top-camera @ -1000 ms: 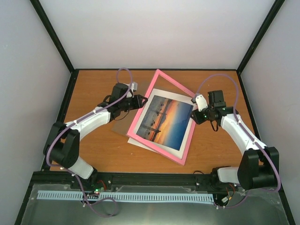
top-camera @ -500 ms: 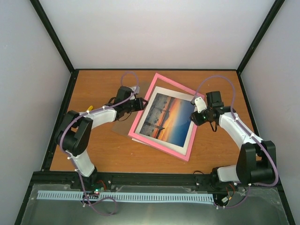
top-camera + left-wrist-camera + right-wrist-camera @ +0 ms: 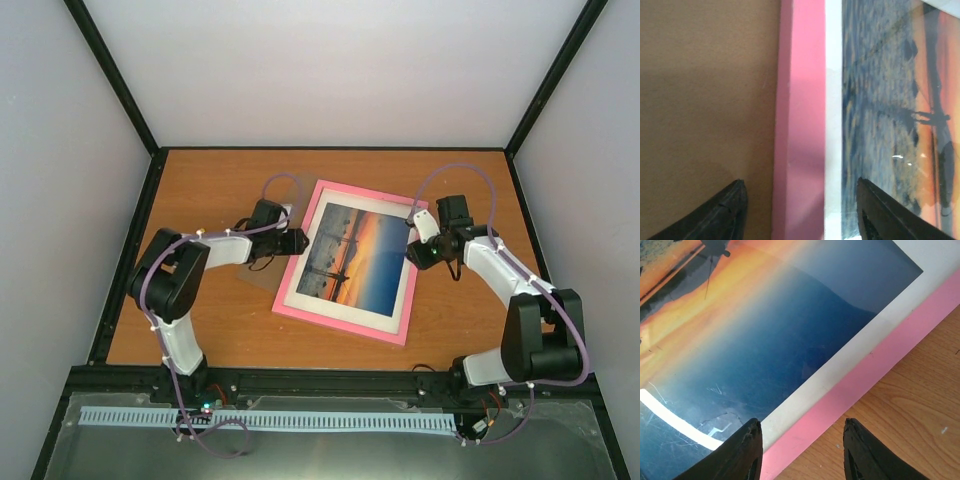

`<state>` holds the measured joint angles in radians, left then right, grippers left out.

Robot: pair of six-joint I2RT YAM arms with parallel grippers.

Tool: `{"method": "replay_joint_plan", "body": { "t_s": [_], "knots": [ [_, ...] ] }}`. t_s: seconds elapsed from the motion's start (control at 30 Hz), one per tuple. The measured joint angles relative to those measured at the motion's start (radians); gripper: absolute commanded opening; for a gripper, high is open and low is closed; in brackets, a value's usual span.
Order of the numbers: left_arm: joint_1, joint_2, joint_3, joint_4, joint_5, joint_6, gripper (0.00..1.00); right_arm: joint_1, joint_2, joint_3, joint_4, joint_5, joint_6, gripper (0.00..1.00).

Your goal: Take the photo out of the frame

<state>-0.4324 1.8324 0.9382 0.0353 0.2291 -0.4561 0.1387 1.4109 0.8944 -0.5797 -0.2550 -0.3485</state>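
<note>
Lowered flat onto brown wooden bench [image 3: 200, 185]: thin pink rectangular frame [image 3: 292, 300], sunset paper photo [image 3: 355, 262] inside; left pincer [image 3: 299, 241], right pincer [image 3: 412, 250] open.

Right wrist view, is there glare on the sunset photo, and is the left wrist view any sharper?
Right wrist view: a bright white glare streak crosses the orange-and-blue sunset paper photo at lower left, fine scratches showing; left wrist view: softer, the thin pink rectangular frame shadowed low down; top view: even light, no glare.

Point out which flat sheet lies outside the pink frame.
The brown backing board, on the table left of the frame; the photo and white mat sit within its border.
</note>
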Motion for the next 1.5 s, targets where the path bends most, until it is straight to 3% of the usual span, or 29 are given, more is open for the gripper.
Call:
{"method": "replay_joint_plan", "body": {
  "t_s": [0.17, 0.37, 0.5, 0.73, 0.97, 1.5],
  "knots": [
    [0.003, -0.056, -0.005, -0.084, -0.085, 0.006, 0.81, 0.0, 0.008, 0.0, 0.001, 0.017, -0.008, 0.52],
    [0.092, -0.097, 0.006, -0.141, -0.147, 0.007, 0.84, 0.0, 0.045, 0.0, -0.005, 0.019, -0.012, 0.59],
    [0.153, -0.058, 0.035, -0.187, -0.164, 0.006, 0.83, 0.0, 0.05, 0.0, -0.009, 0.019, -0.013, 0.63],
    [0.154, -0.037, 0.032, -0.188, -0.123, 0.005, 0.83, -0.001, 0.1, 0.001, -0.023, 0.015, -0.017, 0.64],
    [0.152, -0.166, -0.16, -0.076, -0.009, -0.026, 0.75, -0.001, 0.167, 0.011, -0.048, 0.013, -0.033, 0.65],
    [-0.061, -0.369, -0.406, -0.003, 0.158, -0.167, 0.69, -0.037, 0.218, 0.069, -0.071, 0.043, -0.052, 0.65]
  ]
}}
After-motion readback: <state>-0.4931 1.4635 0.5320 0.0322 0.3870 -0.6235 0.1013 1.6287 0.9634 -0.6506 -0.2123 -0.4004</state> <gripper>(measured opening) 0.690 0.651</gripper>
